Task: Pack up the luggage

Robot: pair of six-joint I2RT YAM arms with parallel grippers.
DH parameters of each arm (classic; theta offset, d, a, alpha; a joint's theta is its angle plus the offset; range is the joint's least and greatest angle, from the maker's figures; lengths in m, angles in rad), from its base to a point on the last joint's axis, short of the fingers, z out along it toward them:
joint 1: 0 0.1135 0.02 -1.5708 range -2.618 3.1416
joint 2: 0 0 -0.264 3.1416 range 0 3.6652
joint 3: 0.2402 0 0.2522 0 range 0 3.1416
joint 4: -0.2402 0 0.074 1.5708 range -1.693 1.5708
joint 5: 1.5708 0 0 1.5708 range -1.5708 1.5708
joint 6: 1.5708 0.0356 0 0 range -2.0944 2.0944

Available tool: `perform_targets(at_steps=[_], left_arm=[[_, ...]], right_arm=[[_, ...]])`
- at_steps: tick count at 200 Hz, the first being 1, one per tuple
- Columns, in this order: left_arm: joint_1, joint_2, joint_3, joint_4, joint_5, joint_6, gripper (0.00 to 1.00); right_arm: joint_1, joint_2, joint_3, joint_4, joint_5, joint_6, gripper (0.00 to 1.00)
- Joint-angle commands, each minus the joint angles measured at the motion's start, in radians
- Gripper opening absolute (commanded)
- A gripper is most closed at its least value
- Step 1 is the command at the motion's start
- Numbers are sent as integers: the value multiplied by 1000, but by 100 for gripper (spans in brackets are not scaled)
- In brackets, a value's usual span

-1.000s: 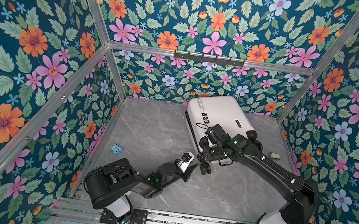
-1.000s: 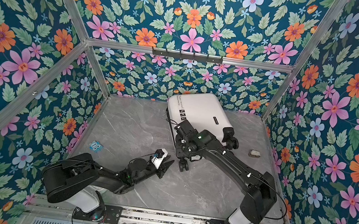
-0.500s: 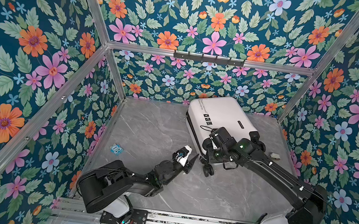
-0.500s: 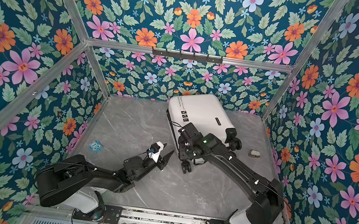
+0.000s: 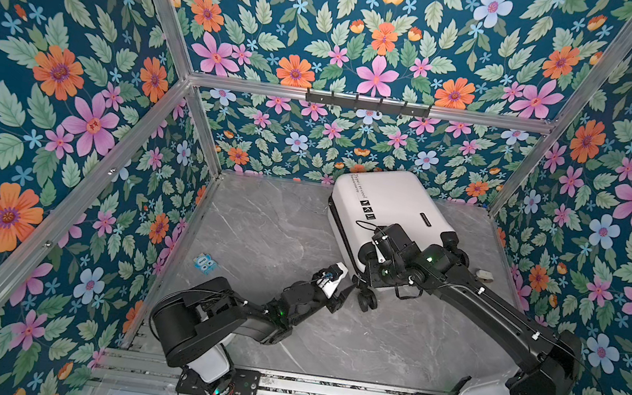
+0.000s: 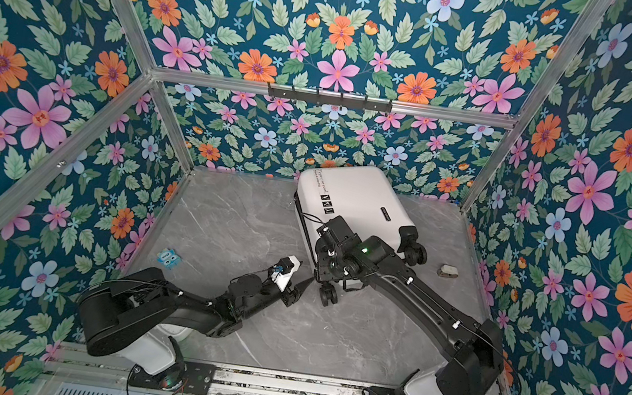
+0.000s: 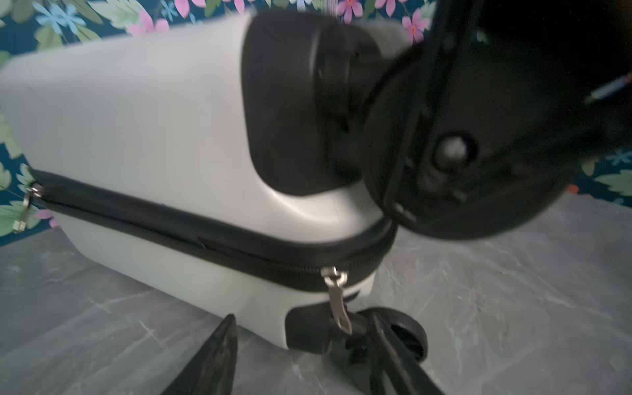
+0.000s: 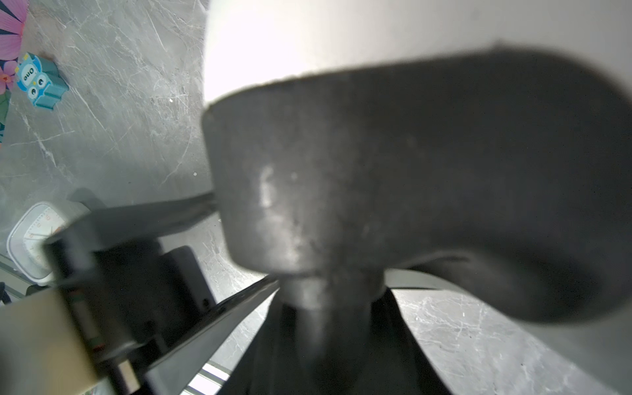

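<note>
White luggage (image 5: pixel 389 204) lies at one o'clock; left tool (image 7: pixel 302 321) gapes near its zipper pull (image 7: pixel 337 301); right tool (image 5: pixel 371 263), grip unclear.

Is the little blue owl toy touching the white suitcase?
Apart. In both top views, bare grey floor lies between the blue owl toy and the luggage.

The left arm stretches low from seven o'clock toward centre, left gripper (image 5: pixel 345 293) jaws parted. The right arm reaches from five o'clock, right gripper (image 5: pixel 370 275) clamping the luggage (image 5: pixel 389 200) wheel.
</note>
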Motion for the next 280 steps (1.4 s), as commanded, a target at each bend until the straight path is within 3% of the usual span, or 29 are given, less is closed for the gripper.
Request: perform_targets(at_steps=[1, 92, 223, 280], left_arm=[[-3, 46, 2, 91, 52, -33, 57], [-8, 158, 50, 178, -17, -31, 39], [-10, 247, 77, 268, -81, -105, 24], [-14, 261, 88, 276, -88, -118, 8]], right_arm=[[-1, 3, 16, 78, 6, 30, 0], [-1, 18, 22, 80, -17, 44, 0], [-1, 44, 31, 97, -62, 72, 0], [-1, 47, 32, 92, -65, 76, 0]])
